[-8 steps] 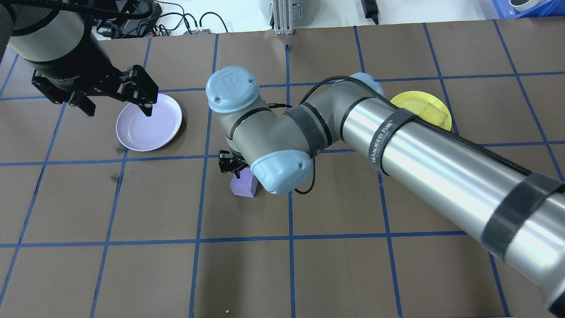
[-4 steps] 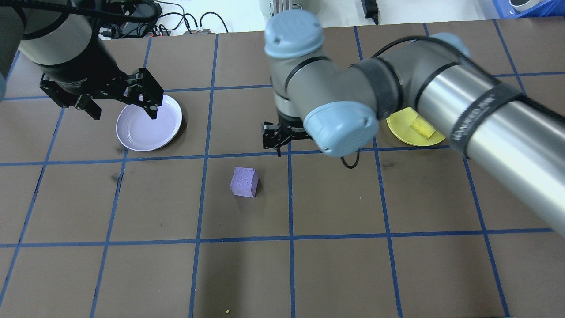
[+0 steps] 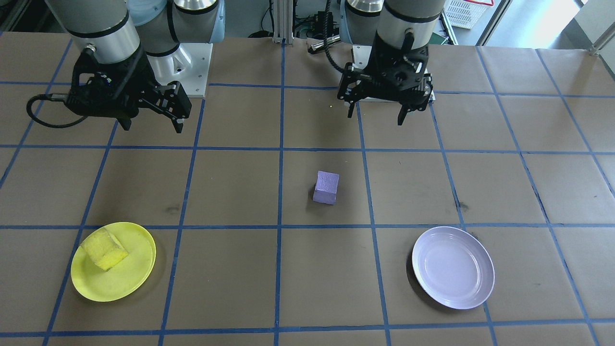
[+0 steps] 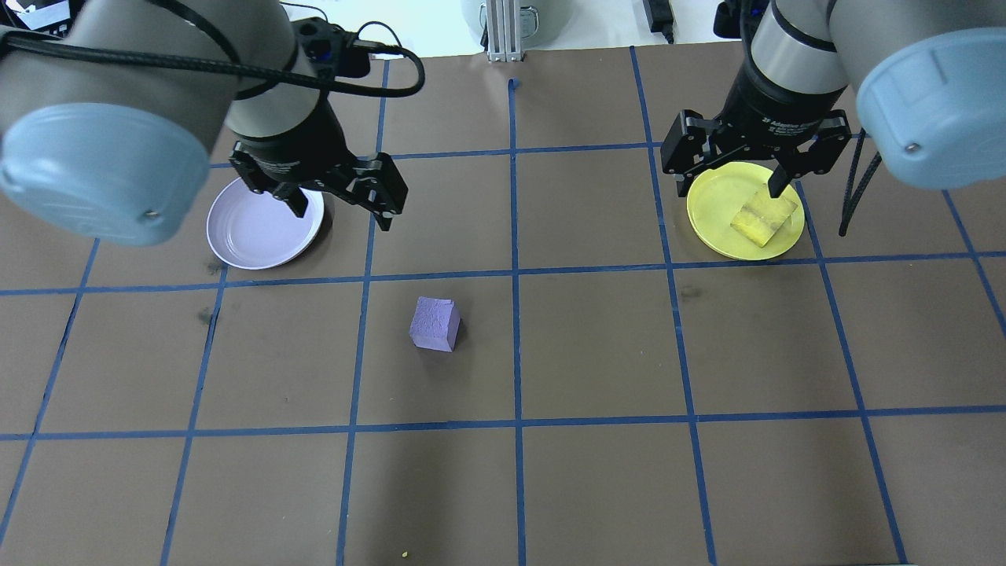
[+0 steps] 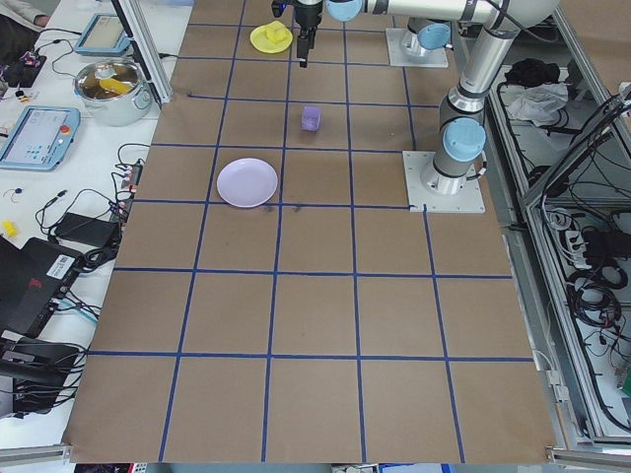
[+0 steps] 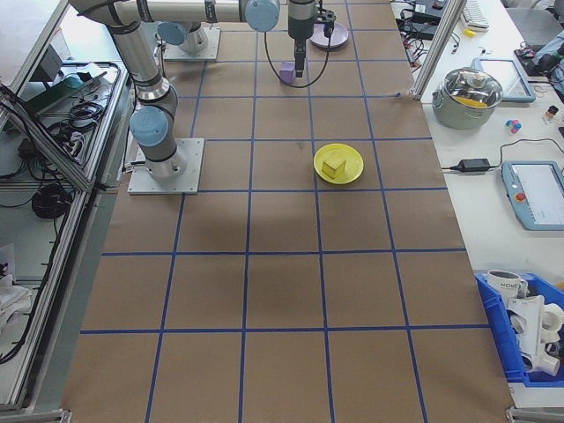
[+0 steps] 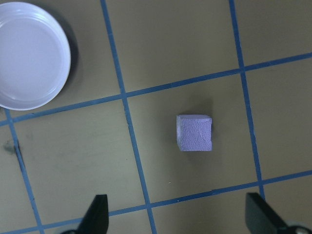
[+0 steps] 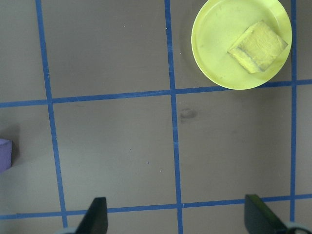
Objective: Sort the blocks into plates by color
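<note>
Brown table [image 4: 597, 354]: our right end effector [image 4: 735, 169] backed off purple block [image 4: 435, 323], open, empty; left end effector [image 4: 339, 191] open, shifted closer, likely next picker.

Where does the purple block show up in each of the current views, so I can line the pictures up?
Front-facing: purple block at centre.
Overhead: left of centre.
Exterior left: upper middle.
Exterior right: top, behind the near arm's gripper.
Left wrist: right of centre.
Right wrist: cut off at left edge.
Shared landmark: the lavender plate, empty; the right wrist view lacks it.
</note>
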Controlling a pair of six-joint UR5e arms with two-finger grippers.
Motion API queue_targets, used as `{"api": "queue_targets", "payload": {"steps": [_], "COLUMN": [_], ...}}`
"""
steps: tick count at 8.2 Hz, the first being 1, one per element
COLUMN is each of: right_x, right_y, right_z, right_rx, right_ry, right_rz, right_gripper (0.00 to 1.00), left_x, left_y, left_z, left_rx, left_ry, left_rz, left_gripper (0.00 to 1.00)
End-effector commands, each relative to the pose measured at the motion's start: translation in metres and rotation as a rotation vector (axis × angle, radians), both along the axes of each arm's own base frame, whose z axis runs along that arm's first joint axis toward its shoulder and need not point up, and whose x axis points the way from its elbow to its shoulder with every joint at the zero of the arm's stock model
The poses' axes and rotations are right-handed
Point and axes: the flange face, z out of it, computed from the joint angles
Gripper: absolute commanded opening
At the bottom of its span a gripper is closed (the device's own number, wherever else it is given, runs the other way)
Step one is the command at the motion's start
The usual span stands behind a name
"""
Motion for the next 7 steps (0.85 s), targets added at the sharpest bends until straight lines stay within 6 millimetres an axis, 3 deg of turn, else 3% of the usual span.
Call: {"api": "queue_targets", "payload": {"steps": [1, 3, 4, 7], "right_x": [-0.006, -0.004, -0.003, -0.003], "right_y": [0.005, 0.008, 0.008, 0.011], "right_z": [0.008, 0.005, 0.005, 0.001], "right_rx": [0.007, 0.007, 0.009, 0.017], "right_ry": [0.001, 0.003, -0.005, 0.004], "right_rz": [-0.001, -0.015, -0.014, -0.012], "right_gripper": [1.00, 1.00, 1.00, 1.00], "left_x": [-0.038, -0.035, -0.035, -0.049], "left_y": [-0.018, -0.010, -0.009, -0.019], "left_z": [-0.068, -0.144, -0.164, -0.190], "left_rx": [0.111, 0.262, 0.283, 0.301], "left_ry": [-0.018, -0.052, -0.058, 0.052], "left_rz": [-0.088, -0.095, -0.085, -0.064], "left_gripper": [1.00, 1.00, 1.00, 1.00]}}
